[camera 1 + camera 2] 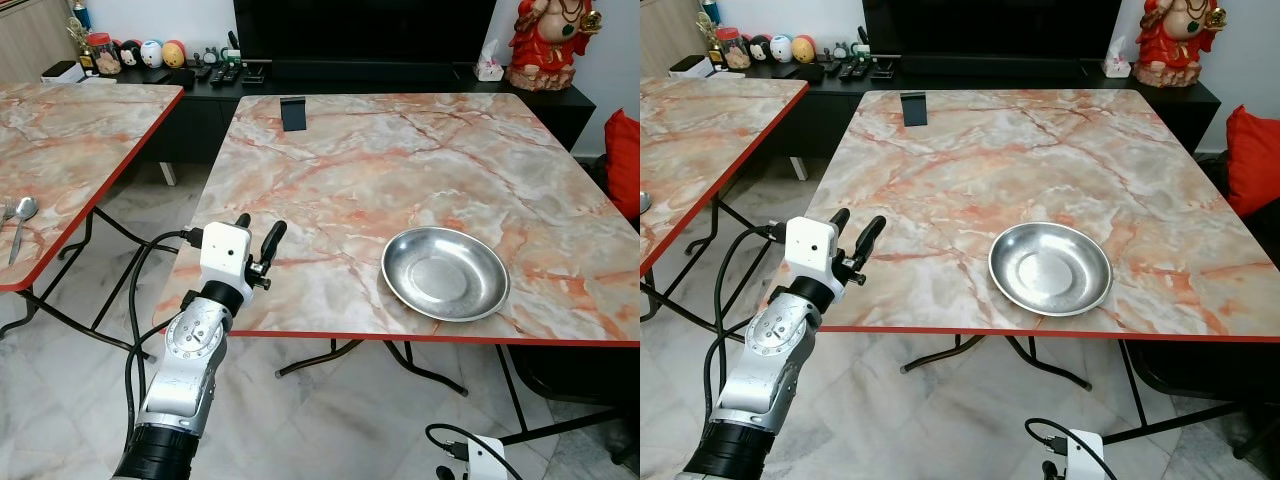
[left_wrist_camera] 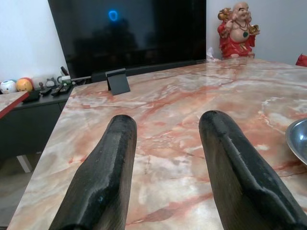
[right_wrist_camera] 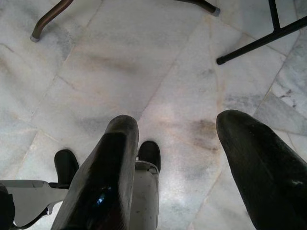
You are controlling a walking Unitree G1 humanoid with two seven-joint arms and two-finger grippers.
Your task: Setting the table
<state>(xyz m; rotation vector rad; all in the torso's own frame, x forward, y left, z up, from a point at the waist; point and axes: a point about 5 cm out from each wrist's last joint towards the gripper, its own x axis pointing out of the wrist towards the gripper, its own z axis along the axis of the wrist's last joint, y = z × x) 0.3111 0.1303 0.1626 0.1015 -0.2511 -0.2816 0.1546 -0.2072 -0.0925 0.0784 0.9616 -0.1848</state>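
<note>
Plate (image 1: 446, 273), shiny round steel, sits empty; both end effectors gape open.

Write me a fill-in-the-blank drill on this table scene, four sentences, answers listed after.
1. The metal plate on the marble table holds ____.
2. The left gripper hovers at the table's near edge with its fingers ____.
3. The right gripper hangs low, pointing at the ____.
4. The spoon lies on the ____ table, on the robot's left.

Missing words: nothing; open; floor; other
</note>
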